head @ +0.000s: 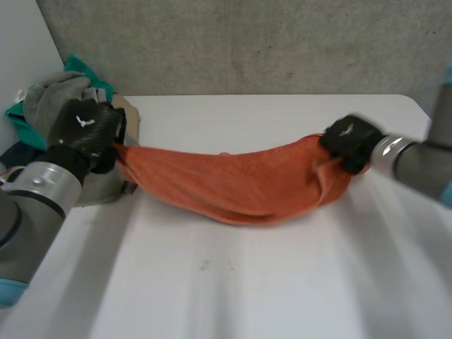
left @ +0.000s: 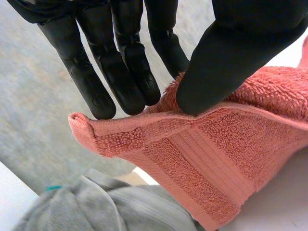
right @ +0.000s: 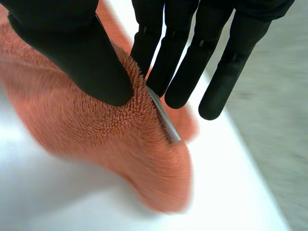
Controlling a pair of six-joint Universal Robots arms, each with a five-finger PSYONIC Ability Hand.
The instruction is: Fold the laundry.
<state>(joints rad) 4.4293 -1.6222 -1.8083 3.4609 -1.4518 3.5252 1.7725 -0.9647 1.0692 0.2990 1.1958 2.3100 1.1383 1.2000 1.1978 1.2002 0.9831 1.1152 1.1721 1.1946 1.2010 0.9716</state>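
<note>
An orange terry towel [head: 240,183] hangs stretched between my two hands, sagging in the middle down to the white table [head: 233,282]. My left hand [head: 88,131] pinches the towel's left corner [left: 202,144] between thumb [left: 216,72] and straight fingers [left: 120,72]. My right hand [head: 349,141] pinches the right corner [right: 120,139] the same way, thumb [right: 82,53] against fingers [right: 192,62]. Both corners are held above the table.
A heap of other laundry [head: 49,106], grey and teal pieces, lies at the table's far left, just behind my left hand; a grey garment [left: 96,207] of it shows beneath the held corner. A concrete wall [head: 247,42] backs the table.
</note>
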